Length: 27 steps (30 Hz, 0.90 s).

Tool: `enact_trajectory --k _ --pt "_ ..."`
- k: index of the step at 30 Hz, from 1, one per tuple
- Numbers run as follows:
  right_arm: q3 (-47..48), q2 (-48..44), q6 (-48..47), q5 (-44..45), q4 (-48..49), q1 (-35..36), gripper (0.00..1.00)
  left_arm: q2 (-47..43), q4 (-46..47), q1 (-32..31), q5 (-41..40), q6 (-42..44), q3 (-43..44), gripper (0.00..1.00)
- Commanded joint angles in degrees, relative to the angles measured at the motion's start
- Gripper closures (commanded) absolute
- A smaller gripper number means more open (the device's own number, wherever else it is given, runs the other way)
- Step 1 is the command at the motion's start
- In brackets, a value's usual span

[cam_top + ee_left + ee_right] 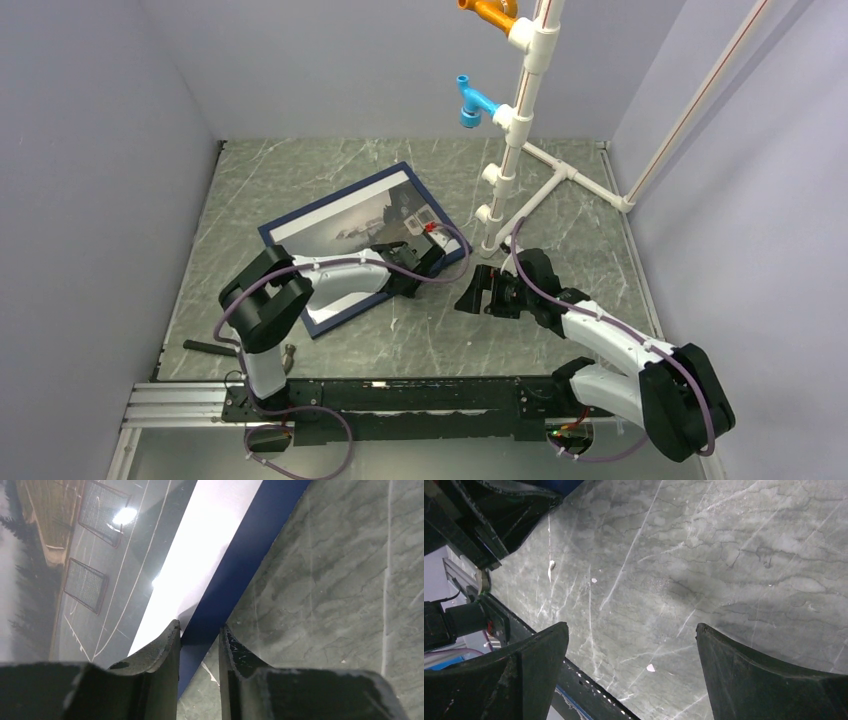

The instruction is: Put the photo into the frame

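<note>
Marbled grey-green table [330, 160]; on it the frame [331, 202], a large rectangle of thin rails with the dark navy face up, lying flat and turned askew to the table edges.

The photo [350, 225], a glossy grey landscape print, lies picture side up within the frame's outline; one white band runs along the far-left rail, another along the near-right rail; whether it is seated in the frame or only resting on it, cannot tell.

Left gripper [425, 262] is at the frame's near-right rail, toward its right corner; in the left wrist view the left gripper [200, 630] straddles the frame [250, 555]: one finger over the white band of the photo [210, 530], the other on the table side; jaws drawn narrow, navy rail filling the gap; whether the pads actually press it, cannot tell.

Right gripper [468, 292] is just off the frame's right corner, clear of the rail; in its own view the right gripper [632, 626] stands spread wide over bare table [699, 555], holding nothing.

White pipe stand [520, 130] stands beyond the frame's right corner.
</note>
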Motion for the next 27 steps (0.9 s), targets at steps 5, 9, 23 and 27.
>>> enact_trajectory --k 5,9,23,27 --pt "1.0 1.4 -2.1 0.4 -0.1 -1.0 0.00 -5.1 -3.1 -6.7 -2.4 -3.3 -6.7 0.87" --pt "2.3 1.6 -3.3 1.8 -1.3 -1.3 0.00 -6.4 -8.8 -12.4 -6.1 -7.8 -6.6 1.00" --pt "10.6 11.1 -9.5 9.3 1.1 -1.7 0.00 -18.7 -9.9 -20.7 -7.9 -16.1 -10.7 0.13" --pt "12.7 16.0 -10.1 8.9 3.1 -1.5 0.01 -24.1 -8.6 -19.5 -6.0 -18.2 -12.0 0.03"
